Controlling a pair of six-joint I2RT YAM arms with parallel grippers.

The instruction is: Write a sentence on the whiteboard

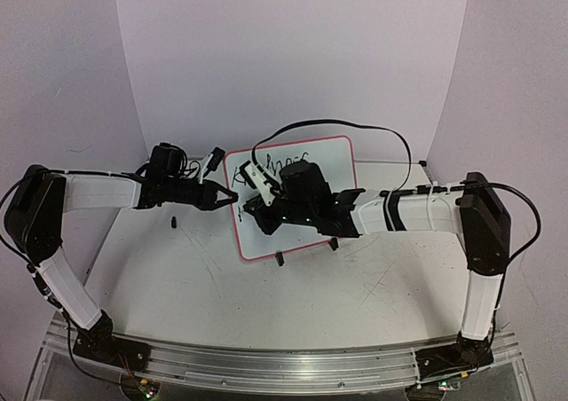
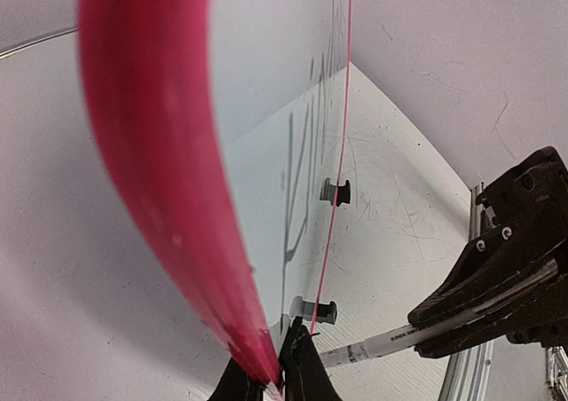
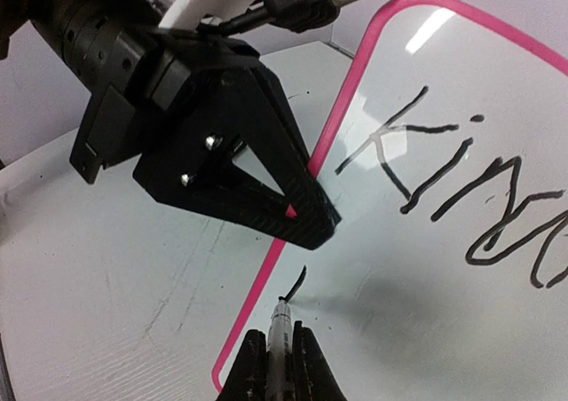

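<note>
Pink-rimmed and white, the whiteboard (image 3: 426, 321) is clamped at its edge by the left gripper (image 1: 231, 194), whose two black fingers are pressed narrowly together on the rim. In the left wrist view that rim is seen running straight up from between the fingertips, filling much of the picture.

A marker (image 3: 282, 326) is held fast in the right gripper (image 3: 277, 358), with its fingers drawn in tight on the barrel. Its tip is set against the board surface just ahead of the fingers. At that tip a short black stroke (image 3: 298, 284) is seen, just inside the rim and just beneath the left gripper's fingertips.

Ahead and to the right of the marker, the sentence (image 3: 444, 170) is found on the upper part of the board. Only "Kin" can be read, and the strokes that follow are cut off by the picture edge.

From above, the board is seen standing on its lower edge on the grey table (image 1: 382, 286), just beyond the right gripper, whose wrist covers much of its face. Two black clip feet (image 2: 335, 191) are fitted on that lower edge. The left gripper is applied to the side of the board nearest its own arm.
</note>
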